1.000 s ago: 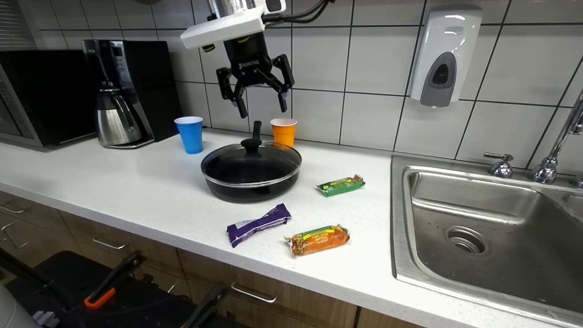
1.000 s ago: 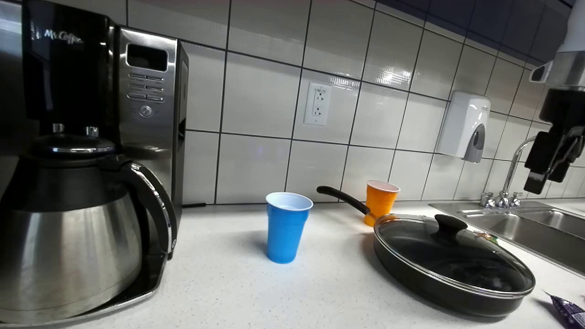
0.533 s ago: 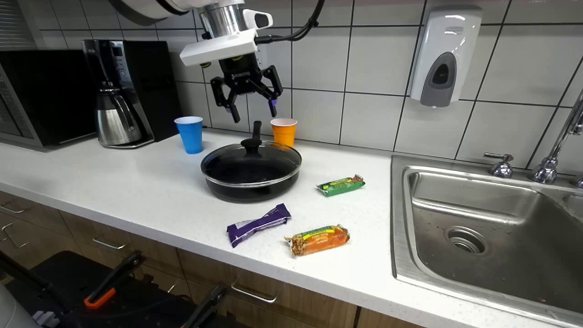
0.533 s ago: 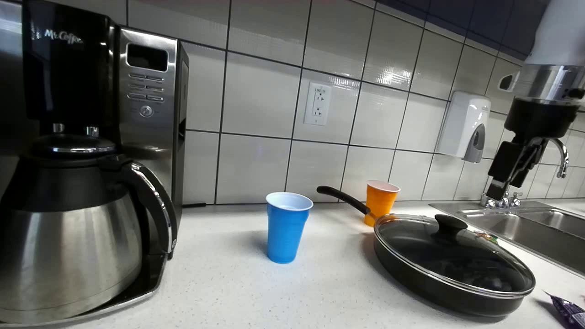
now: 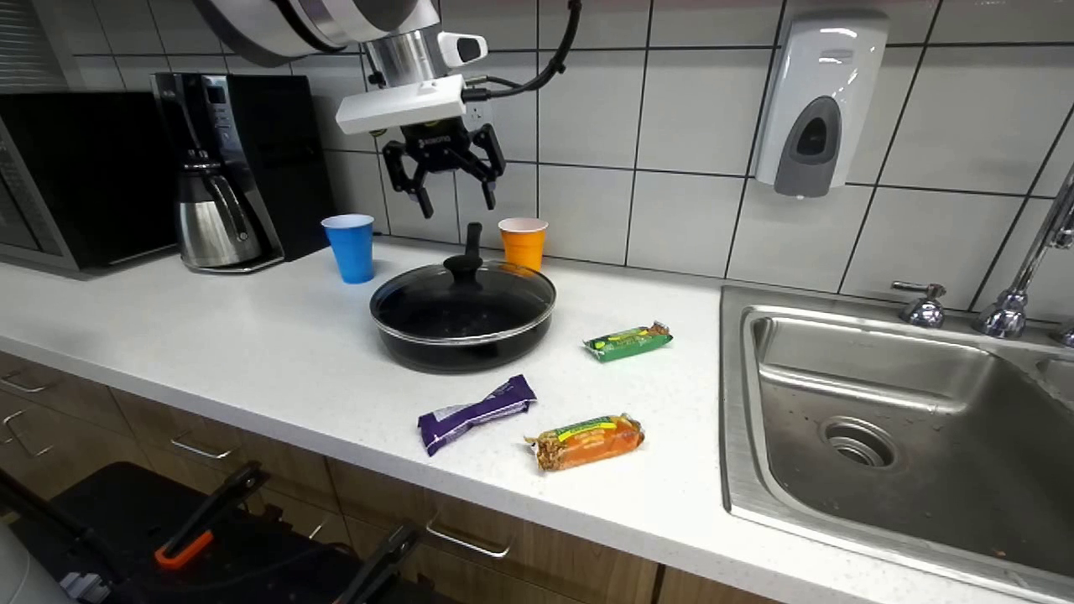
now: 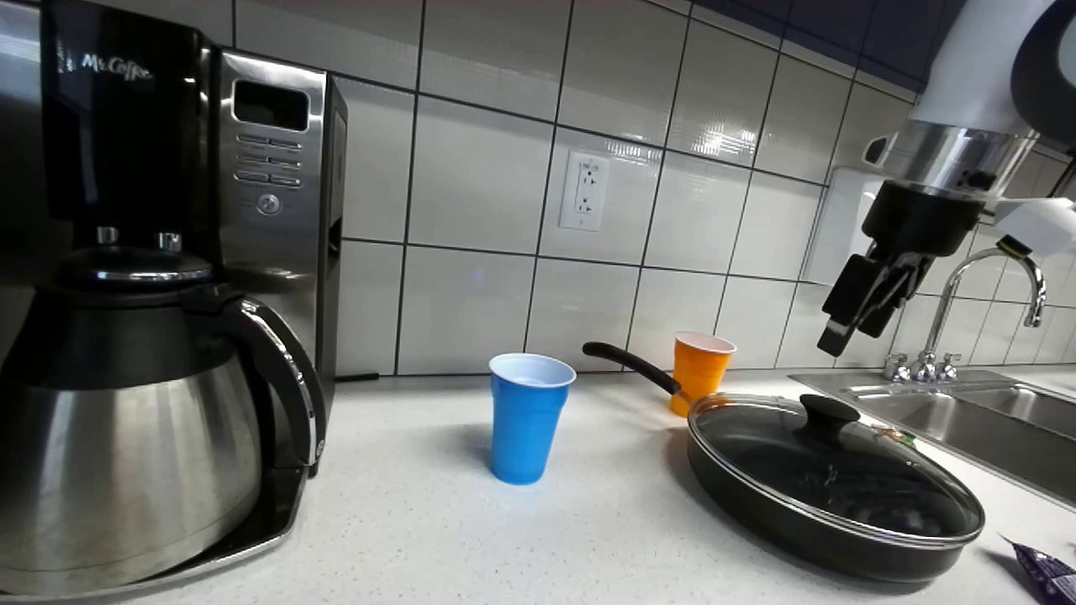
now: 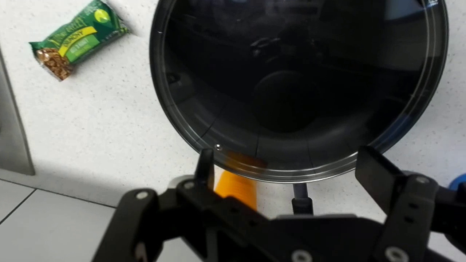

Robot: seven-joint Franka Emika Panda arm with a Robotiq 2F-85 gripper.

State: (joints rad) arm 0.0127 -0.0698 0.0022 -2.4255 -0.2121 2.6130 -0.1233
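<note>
Wrist view has the lidded pan [image 7: 291, 65] filling the upper middle and upper right of the frame, and the gripper [image 7: 286, 158] along the bottom edge, its fingers [image 7: 375, 174] spread wide, overlapping the pan's lower rim. At the lower middle is the orange cup [image 7: 236, 187], partly covered by the gripper and close to the pan handle [image 7: 302, 203]; whether those two touch I cannot tell. The green bar [image 7: 78, 38] lies, in its wrapper, at the upper left, and a sliver of the blue cup [image 7: 458, 181] shows at the right edge. In an exterior view the gripper hangs at the upper middle of the frame, above the pan and apart from it, with the lid knob [image 5: 462, 267] jutting up below and the tiled wall [image 5: 680, 218] behind. The purple bar [image 5: 477, 413] and the orange bar [image 5: 589, 442] lie on the counter [image 5: 252, 344] at the lower middle, the sink [image 5: 737, 403] takes the lower right, the soap dispenser [image 5: 826, 75] hangs upper right, and the coffee maker [image 5: 281, 159] stands upper left. In an exterior view with a wall outlet [image 6: 584, 191] at the upper middle, the gripper blocks part of the soap dispenser on the right, and the pan hides most of the green bar.
</note>
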